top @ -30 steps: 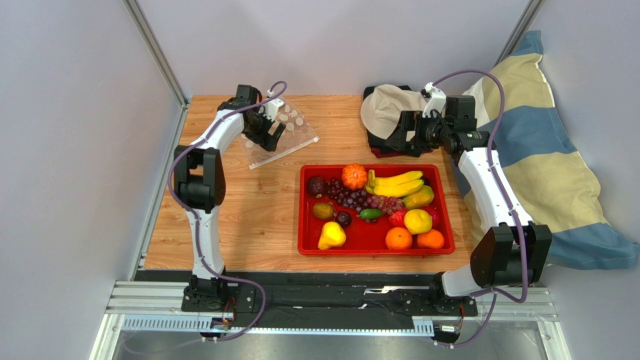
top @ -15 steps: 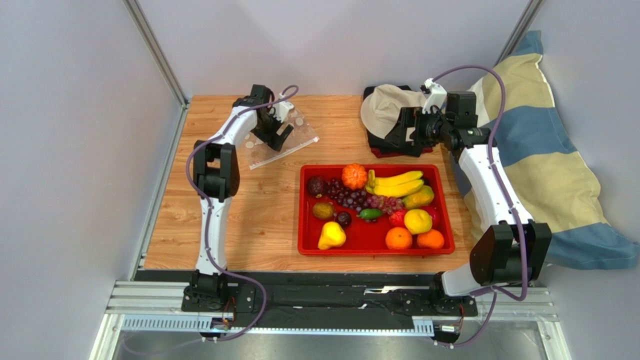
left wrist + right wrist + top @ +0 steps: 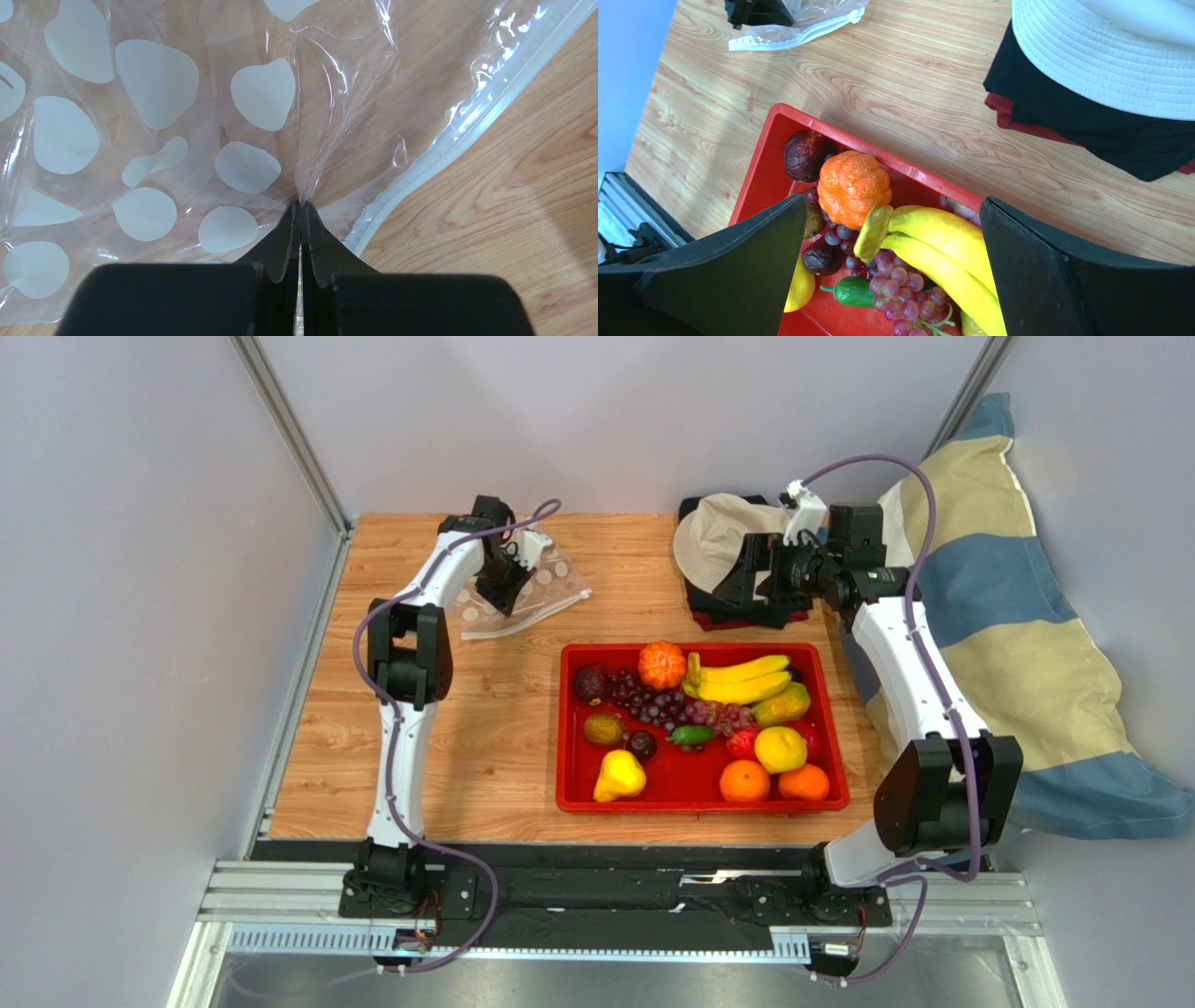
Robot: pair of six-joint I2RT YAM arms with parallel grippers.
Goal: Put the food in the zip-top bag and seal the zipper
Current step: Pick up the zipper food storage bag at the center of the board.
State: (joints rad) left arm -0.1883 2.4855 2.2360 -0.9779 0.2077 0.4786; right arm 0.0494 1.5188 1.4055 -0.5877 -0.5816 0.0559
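Note:
The clear zip-top bag (image 3: 547,592) with white dots lies at the table's far left. My left gripper (image 3: 502,585) is shut on a pinched fold of its film (image 3: 300,182). The fold sits just inside the zipper (image 3: 449,140), a pale strip along the bag's edge. The food fills a red tray (image 3: 564,742): a banana bunch (image 3: 739,679), an orange ribbed fruit (image 3: 662,665), purple grapes (image 3: 676,709), a yellow pear (image 3: 619,777) and others. My right gripper (image 3: 751,581) hangs open above the tray's far edge, nothing between its fingers; bananas (image 3: 941,245) and grapes (image 3: 906,290) show below it.
A white hat (image 3: 723,536) rests on folded dark clothes (image 3: 1102,133) at the far right of the table. A striped cushion (image 3: 1024,644) leans beyond the right edge. Bare wood lies between the bag and the tray.
My left gripper went from wide open to shut, pinching the bag's film, and the bag has bunched up under it. The right arm shifted only slightly.

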